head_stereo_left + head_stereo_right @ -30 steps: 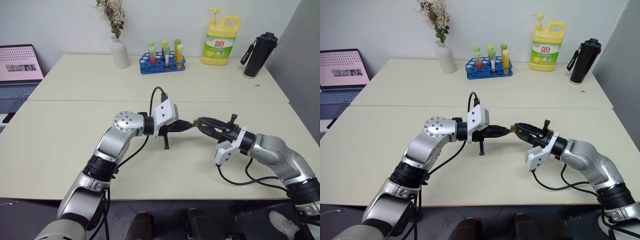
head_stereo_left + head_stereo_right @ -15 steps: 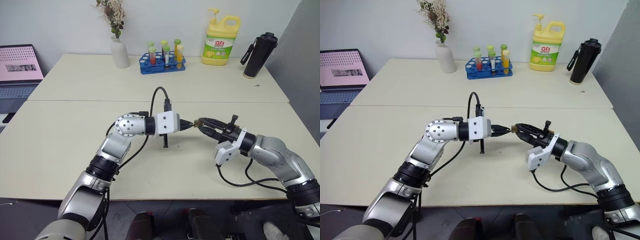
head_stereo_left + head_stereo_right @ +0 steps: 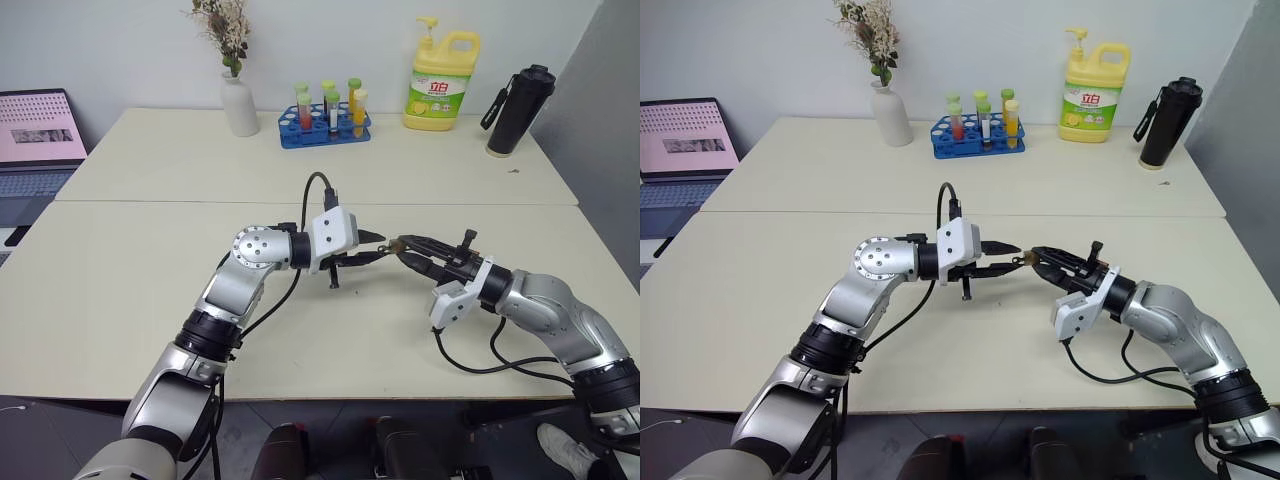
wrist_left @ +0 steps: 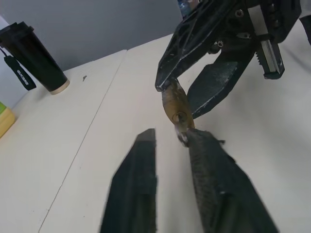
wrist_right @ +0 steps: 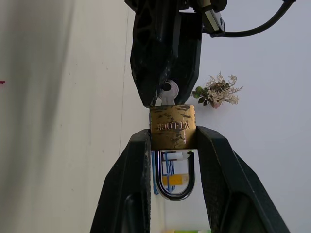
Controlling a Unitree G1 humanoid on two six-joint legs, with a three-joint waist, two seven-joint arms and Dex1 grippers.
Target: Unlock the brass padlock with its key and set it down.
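Right gripper (image 5: 171, 145) clamped on brass padlock (image 5: 172, 127) body, held above table. Key (image 5: 168, 92) in keyhole, just ahead of left gripper (image 4: 170, 141), fingers apart. Padlock rigid, smooth, probably slippery; key tiny, pinch bow squarely.

I see on the table (image 3: 150, 300) far edge: vase (image 3: 240, 104) | tube rack (image 3: 325, 125) | detergent bottle (image 3: 442, 80) | black flask (image 3: 519, 110), far right corner | laptop (image 3: 38, 140) off left edge

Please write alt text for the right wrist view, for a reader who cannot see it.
The right hand grips the brass padlock by its body between two black fingers, the silvery shackle hanging closed between them. The key sits in the padlock's far end, with the left hand's dark fingers around it.
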